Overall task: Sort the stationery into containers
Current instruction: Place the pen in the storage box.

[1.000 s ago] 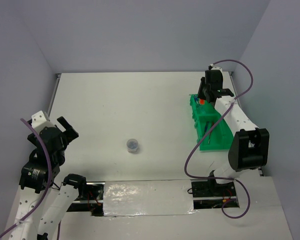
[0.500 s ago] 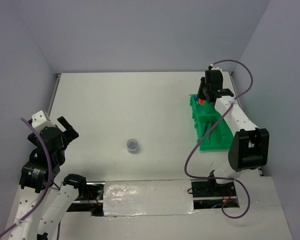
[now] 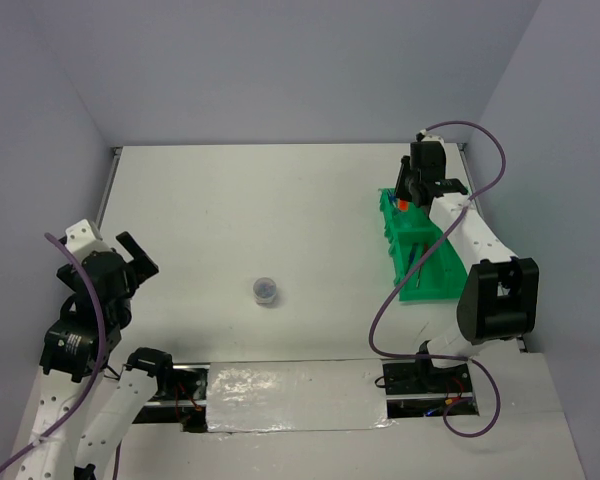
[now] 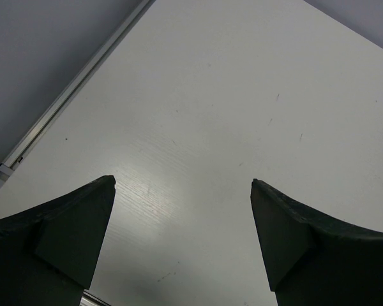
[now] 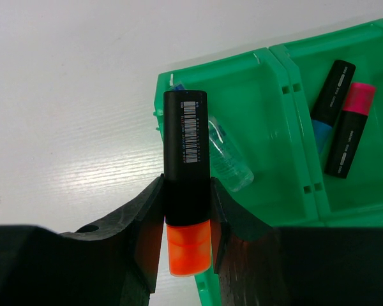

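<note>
The flat white table (image 3: 280, 220) carries a bright green plastic tray with rectangular compartments (image 3: 435, 283) along its right side, running from near to far. The right arm reaches over the tray, and the right gripper (image 3: 417, 190) is at the tray's far end. In the right wrist view its jaws are partly closed and clamp a short black highlighter with an orange cap (image 5: 186, 166). The cap sits between the fingers and the black barcoded body points away, over the outer wall of one compartment of the tray (image 5: 268, 57). How high it is above the tray cannot be told. The left gripper (image 3: 130, 255) is at the near left of the table, well apart from everything else. Its jaws are spread wide with nothing between them, and only bare tabletop shows past them in the left wrist view (image 4: 182, 185). A black highlighter with a blue cap (image 5: 330, 95) and one with a pink cap (image 5: 351, 127) lie side by side in the neighbouring compartment. A small clear bottle (image 5: 226, 156) lies on its side in the compartment under the held highlighter. A small round clear jar (image 3: 265, 290) stands alone on the table, near the front and left of centre, well away from the tray.
</note>
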You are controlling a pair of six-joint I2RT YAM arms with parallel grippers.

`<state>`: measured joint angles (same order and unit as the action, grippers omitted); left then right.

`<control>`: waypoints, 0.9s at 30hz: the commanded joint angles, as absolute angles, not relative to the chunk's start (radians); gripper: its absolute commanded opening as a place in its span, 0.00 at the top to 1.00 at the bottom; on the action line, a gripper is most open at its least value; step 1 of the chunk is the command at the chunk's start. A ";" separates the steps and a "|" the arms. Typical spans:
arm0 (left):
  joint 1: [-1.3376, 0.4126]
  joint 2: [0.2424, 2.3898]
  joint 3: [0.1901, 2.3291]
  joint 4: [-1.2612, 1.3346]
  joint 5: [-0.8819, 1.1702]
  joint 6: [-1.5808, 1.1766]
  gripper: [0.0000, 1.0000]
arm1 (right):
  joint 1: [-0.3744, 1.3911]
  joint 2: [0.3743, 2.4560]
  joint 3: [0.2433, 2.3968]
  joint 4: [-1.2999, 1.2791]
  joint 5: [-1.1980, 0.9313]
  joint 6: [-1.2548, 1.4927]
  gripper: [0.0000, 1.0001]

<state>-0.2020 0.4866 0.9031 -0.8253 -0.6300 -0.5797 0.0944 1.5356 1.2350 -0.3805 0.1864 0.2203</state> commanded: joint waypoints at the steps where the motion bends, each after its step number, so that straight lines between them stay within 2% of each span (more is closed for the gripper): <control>1: -0.207 0.494 0.908 -0.788 -0.640 -0.575 0.01 | 0.087 1.489 1.236 -0.353 0.189 0.229 1.00; 12: -0.207 0.503 0.907 -0.787 -0.635 -0.574 0.01 | 0.057 1.499 1.235 -0.356 0.183 0.249 1.00; 27: -0.213 0.494 0.908 -0.784 -0.632 -0.571 0.01 | -0.043 1.546 1.287 -0.388 0.314 0.264 1.00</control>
<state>-0.2070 0.4999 0.9031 -0.8223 -0.6296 -0.5797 -0.0166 1.5414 1.2442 -0.4007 0.2619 0.2428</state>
